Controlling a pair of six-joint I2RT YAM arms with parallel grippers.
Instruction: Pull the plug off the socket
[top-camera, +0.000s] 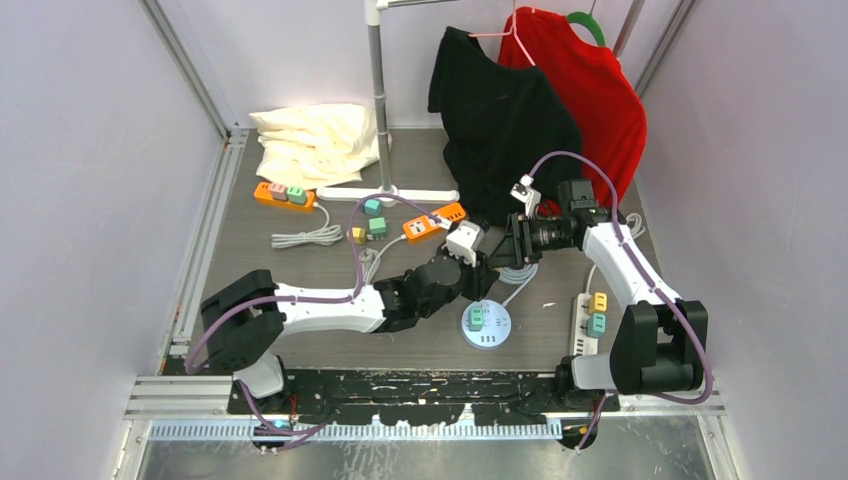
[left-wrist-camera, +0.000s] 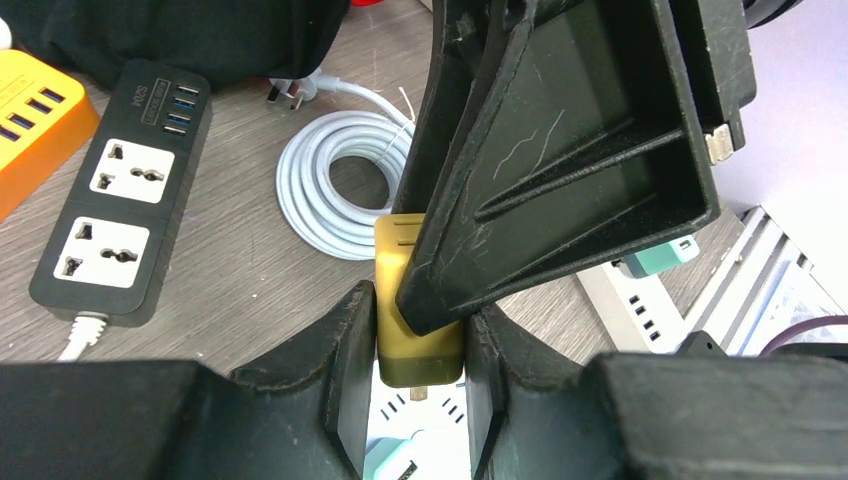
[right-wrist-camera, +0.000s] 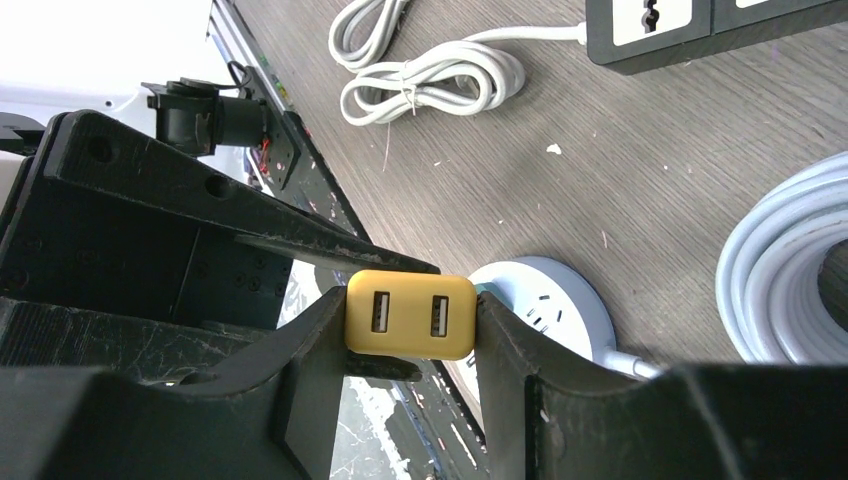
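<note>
The yellow plastic USB plug (right-wrist-camera: 410, 316) is hanging in the air just above the round white plastic socket hub (top-camera: 490, 332). Its metal prongs are showing bare underneath in the left wrist view, so it is reading as already out of the socket. The left gripper (left-wrist-camera: 420, 340) is clamping it on 2 opposite sides. The right gripper (right-wrist-camera: 408, 322) is pinching it as well, coming in at a crossing angle so the 2 sets of fingers aren't colliding. Likely the arms are sharing it for a handover or a steadier hold — can't tell which. 1 green plug (top-camera: 476, 318) is sitting in the hub, probably not the target.

Counting outward on the grey wood-grain table (top-camera: 400, 350):
- 2 orange power strips (top-camera: 435, 222)
- 1 black power strip (left-wrist-camera: 120, 190)
- 1 white power strip (top-camera: 581, 335) near the right arm's base, carrying 2 small plugs
- 4 coiled white cables (top-camera: 305, 238)

At the back, 1 black shirt (top-camera: 500, 110) and 1 red shirt (top-camera: 600, 90) are hanging on a rail, and 1 cream cloth (top-camera: 315, 140) is lying crumpled — all well apart from the work.
</note>
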